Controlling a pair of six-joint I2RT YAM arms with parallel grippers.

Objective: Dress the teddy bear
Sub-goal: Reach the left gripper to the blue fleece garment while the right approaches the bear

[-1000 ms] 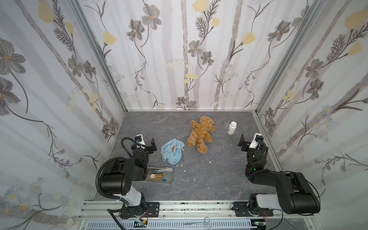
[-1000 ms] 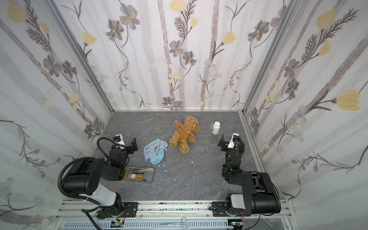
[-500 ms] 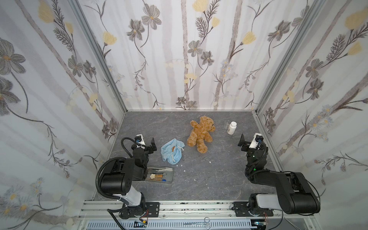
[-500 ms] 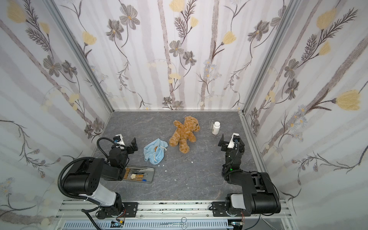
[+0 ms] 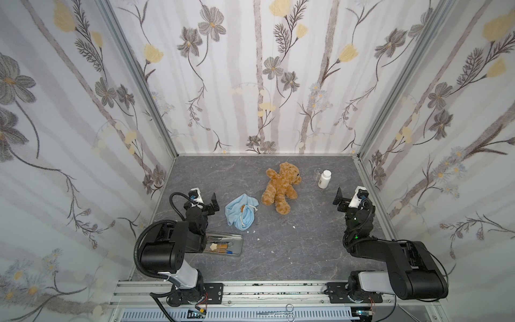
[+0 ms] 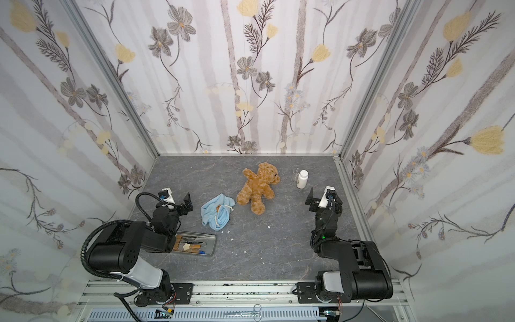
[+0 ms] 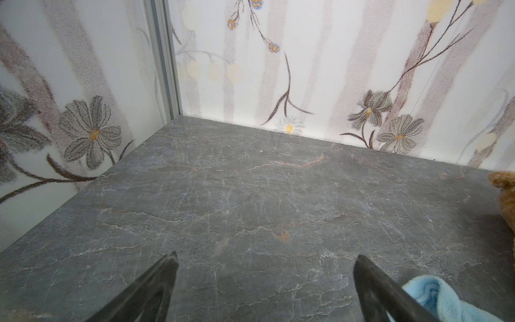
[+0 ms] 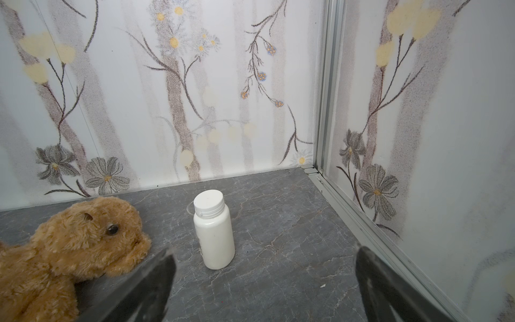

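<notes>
We had two claws, left (image 7: 266, 258) and right (image 8: 264, 250), both spread wide and empty at the sides. The one bear (image 5: 281, 189) lay sprawled on the tabletop (image 5: 278, 251) toward the back middle, and the one shirt (image 5: 241, 212) was crumpled just beside its leg. We judged that a pinch on that bunched cloth could catch several layers and close the opening, and that a right-side reach for the bear could topple the one bottle (image 5: 324, 179) standing near its head; we also counted one tray (image 5: 238, 245).
</notes>
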